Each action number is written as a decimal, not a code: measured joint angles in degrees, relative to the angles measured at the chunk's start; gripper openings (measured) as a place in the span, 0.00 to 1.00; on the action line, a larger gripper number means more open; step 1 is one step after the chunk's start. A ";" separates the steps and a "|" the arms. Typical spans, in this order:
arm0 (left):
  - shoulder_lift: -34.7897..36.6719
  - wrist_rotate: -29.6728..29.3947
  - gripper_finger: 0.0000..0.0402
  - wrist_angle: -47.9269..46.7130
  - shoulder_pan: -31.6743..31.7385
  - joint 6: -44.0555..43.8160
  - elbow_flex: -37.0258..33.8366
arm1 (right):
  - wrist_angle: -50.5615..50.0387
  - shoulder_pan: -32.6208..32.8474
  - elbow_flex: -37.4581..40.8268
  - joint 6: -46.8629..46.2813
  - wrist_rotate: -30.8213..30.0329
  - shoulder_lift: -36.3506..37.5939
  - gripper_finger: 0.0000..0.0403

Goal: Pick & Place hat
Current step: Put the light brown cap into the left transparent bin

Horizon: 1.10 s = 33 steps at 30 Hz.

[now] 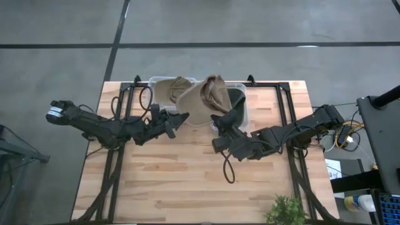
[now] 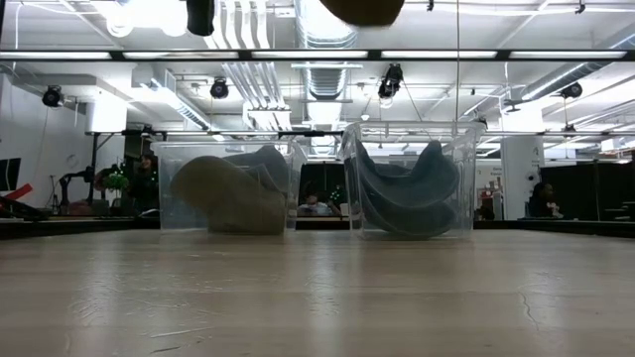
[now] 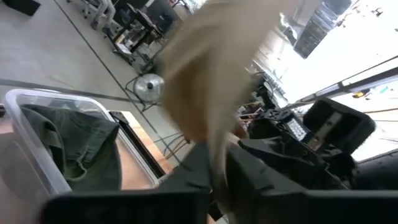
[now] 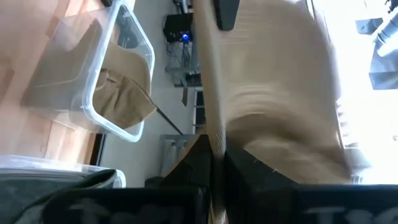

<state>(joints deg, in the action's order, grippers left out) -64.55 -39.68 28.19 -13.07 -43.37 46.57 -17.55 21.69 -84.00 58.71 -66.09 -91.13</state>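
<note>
A tan hat [image 1: 203, 100] is held in the air between both arms, above the table's far middle. My left gripper [image 1: 181, 119] is shut on its left edge and my right gripper [image 1: 222, 120] on its right edge. In the left wrist view the hat [image 3: 211, 81] rises blurred past the gripper [image 3: 214, 163]. In the right wrist view the hat [image 4: 267, 93] fills the frame beyond the gripper [image 4: 216, 152]. The low view shows only the hat's underside [image 2: 362, 8] at the top edge. My left gripper pinches the hat's brim edge [image 3: 211, 134] between its two fingers, coming level from the table's left. The hat is lifted clear of the table and stands up beyond the fingers. My right gripper pinches the opposite brim edge [image 4: 214, 124] between its two fingers, coming from the table's right, slanting toward the far edge. The hat is lifted clear and spreads out beyond the fingers.
Two clear plastic bins stand at the table's far edge. The left bin [image 1: 153, 81] holds tan hats [image 2: 228, 193]; the right bin [image 1: 244, 106] holds dark green hats [image 2: 407, 188]. Bare wood lies toward the near edge [image 1: 187, 181]. A small plant [image 1: 284, 209] stands at the near right corner.
</note>
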 joint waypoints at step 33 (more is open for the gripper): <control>20.80 9.85 0.01 -47.66 18.96 -14.27 0.68 | -22.72 1.44 0.15 -27.08 -4.54 1.88 0.51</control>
<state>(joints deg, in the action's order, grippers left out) -43.75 -29.82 -19.47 5.88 -57.64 47.24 -40.26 23.14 -83.85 31.64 -70.63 -89.25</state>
